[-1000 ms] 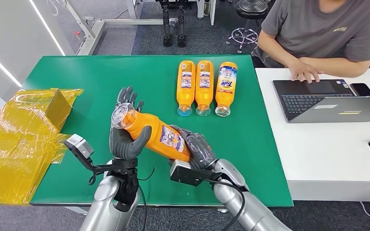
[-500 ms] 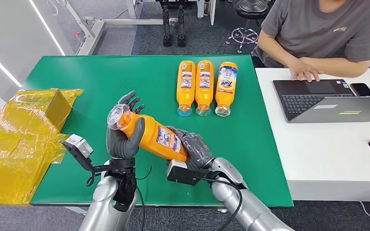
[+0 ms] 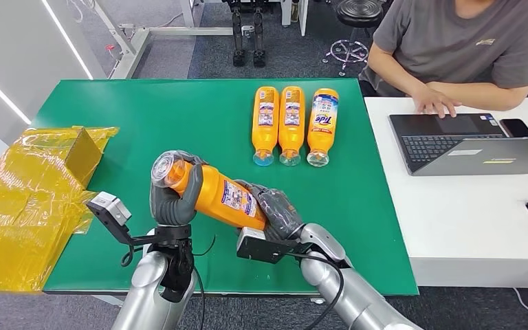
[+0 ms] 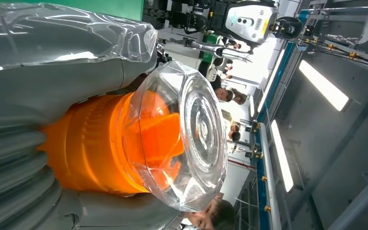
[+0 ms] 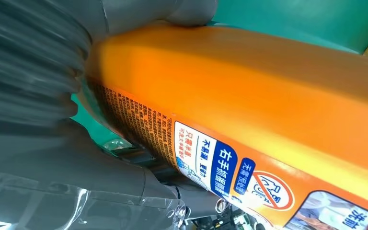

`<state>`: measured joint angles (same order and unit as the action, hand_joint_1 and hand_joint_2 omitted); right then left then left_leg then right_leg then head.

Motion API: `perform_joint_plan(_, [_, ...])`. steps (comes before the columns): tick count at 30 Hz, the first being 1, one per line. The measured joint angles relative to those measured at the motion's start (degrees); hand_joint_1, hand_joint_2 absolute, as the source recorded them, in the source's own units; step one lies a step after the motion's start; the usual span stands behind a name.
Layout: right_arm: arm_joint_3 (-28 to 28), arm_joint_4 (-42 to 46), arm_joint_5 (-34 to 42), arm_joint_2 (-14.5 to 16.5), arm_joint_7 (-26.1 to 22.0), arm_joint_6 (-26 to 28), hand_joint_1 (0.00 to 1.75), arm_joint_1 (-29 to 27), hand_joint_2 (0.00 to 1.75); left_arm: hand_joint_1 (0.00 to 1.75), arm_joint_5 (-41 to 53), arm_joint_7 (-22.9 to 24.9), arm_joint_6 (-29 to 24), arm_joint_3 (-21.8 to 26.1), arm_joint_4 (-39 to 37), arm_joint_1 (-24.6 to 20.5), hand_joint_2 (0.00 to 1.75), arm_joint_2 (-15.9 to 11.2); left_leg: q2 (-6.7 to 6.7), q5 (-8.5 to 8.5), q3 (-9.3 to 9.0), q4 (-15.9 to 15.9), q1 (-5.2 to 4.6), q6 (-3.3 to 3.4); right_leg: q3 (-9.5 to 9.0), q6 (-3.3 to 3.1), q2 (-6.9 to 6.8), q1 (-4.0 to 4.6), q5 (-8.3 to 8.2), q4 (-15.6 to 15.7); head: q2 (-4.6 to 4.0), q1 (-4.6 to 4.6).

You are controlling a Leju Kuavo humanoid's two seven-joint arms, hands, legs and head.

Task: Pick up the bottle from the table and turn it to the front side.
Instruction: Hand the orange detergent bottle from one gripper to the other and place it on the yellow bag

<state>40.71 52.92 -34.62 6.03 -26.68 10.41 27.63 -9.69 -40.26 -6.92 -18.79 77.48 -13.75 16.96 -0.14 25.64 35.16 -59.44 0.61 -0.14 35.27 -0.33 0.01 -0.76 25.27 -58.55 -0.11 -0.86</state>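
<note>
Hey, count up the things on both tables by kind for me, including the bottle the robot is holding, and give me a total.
Orange bottles: 4, one held, three lying in a row
Yellow wrapped boxes: 1
Laptops: 1
Phones: 1
Total: 7

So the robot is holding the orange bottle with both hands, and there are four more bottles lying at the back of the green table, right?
Not four. The head view shows three bottles lying side by side at the back of the green table. The rest holds: the left hand and right hand both grip the orange bottle.
</note>
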Motion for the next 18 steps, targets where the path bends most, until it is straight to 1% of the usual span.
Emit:
perform_joint_plan(3, [0.0, 0.0, 0.4, 0.0, -0.3, 1.1, 0.39, -0.1, 1.75, 1.75, -0.2, 0.0, -0.1, 0.0, 0.1, 0.0, 1.75, 0.0, 0.0, 0.0, 0.0, 0.0, 0.0, 0.0, 0.0, 0.0, 0.0, 0.0, 0.0, 0.0, 0.0, 0.0])
perform_joint_plan(4, [-0.1, 0.1, 0.9, 0.1, -0.6, 1.8, 0.03, -0.2, 1.75, 1.75, -0.3, 0.0, -0.1, 0.0, 0.2, 0.0, 1.75, 0.0, 0.0, 0.0, 0.0, 0.0, 0.0, 0.0, 0.0, 0.0, 0.0, 0.0, 0.0, 0.0, 0.0, 0.0])
perform_joint_plan(5, [-0.1, 0.4, 1.5, 0.2, -1.0, 2.8, 0.0, -0.5, 1.75, 1.75, -0.3, 0.0, -0.2, 0.0, 0.3, 0.0, 1.75, 0.0, 0.0, 0.0, 0.0, 0.0, 0.0, 0.0, 0.0, 0.0, 0.0, 0.0, 0.0, 0.0, 0.0, 0.01])
perform_joint_plan(10, [-0.4, 2.3, 4.8, 1.2, -3.0, 6.3, 0.0, -1.9, 1.75, 1.75, -0.4, 0.0, -0.7, 0.0, 0.8, 0.0, 1.75, 0.0, 0.0, 0.0, -0.01, 0.0, 0.0, 0.0, 0.01, 0.0, 0.0, 0.0, 0.0, 0.0, 0.0, -0.01])
perform_joint_plan(14, [-1.5, 5.2, 10.8, 1.5, -6.2, 10.6, 0.0, -3.8, 1.75, 1.75, -0.7, 0.0, -1.2, 0.0, 0.8, 0.0, 1.75, 0.0, -0.01, 0.0, 0.0, 0.0, 0.0, 0.0, 0.01, 0.0, -0.01, 0.0, 0.0, 0.0, 0.0, 0.0])
perform_joint_plan(18, [-2.2, 8.5, 16.0, 1.5, -8.9, 15.5, 0.0, -6.4, 1.75, 1.75, 0.0, 0.0, -3.1, 0.0, 1.5, 0.1, 1.75, 0.0, -0.01, 0.0, 0.01, 0.0, 0.0, 0.0, 0.01, 0.0, 0.0, 0.0, 0.0, 0.0, 0.0, 0.0])
